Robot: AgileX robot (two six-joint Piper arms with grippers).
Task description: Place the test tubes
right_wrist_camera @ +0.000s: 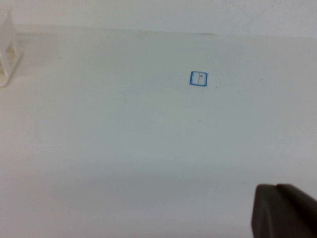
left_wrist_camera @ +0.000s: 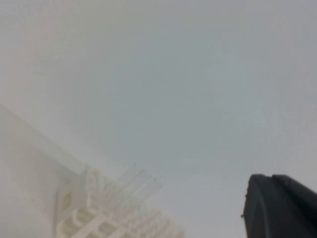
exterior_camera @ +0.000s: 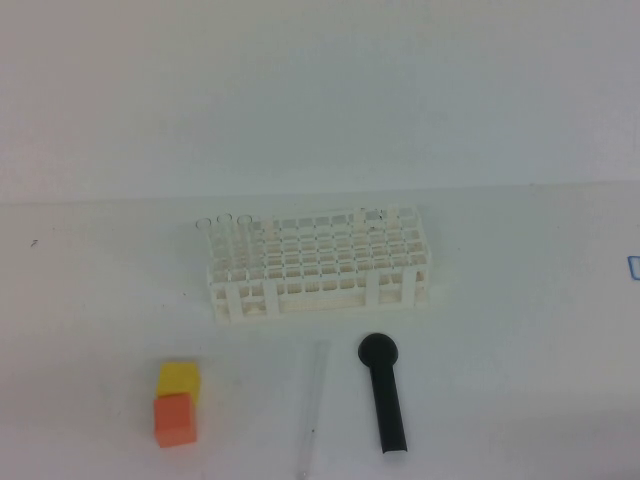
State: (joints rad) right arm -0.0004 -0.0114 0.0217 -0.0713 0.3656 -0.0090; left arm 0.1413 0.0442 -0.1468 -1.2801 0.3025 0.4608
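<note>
- Left end effector (left_wrist_camera: 280, 208): outside the high view. Only a dark part is shown in the left wrist view, touching nothing, with the test-tube rack (left_wrist_camera: 99, 218) seen beyond it. Whether it is apart or together cannot be told.
- Yellow block (exterior_camera: 179, 379) and orange block (exterior_camera: 175, 420): set at the near left of the desk (exterior_camera: 520, 350). The yellow one is just behind the orange one, touching it.
- Test-tube rack: white, placed at the centre of the desk.
- Upright tubes (exterior_camera: 225, 235): clear, stood in the rack's near-left corner holes. More clear glass is faintly seen at its far-right corner.
- Loose test tube (exterior_camera: 315, 405): laid flat on the desk, nearer than the rack and apart from it.
- Black tool (exterior_camera: 383, 395): laid just right of that tube, round head toward the rack.
- Blue square mark (right_wrist_camera: 198, 79): printed on the desk, well right of the rack.
- Right end effector (right_wrist_camera: 285, 213): outside the high view, held over bare desk near the blue mark. Its state cannot be told.
</note>
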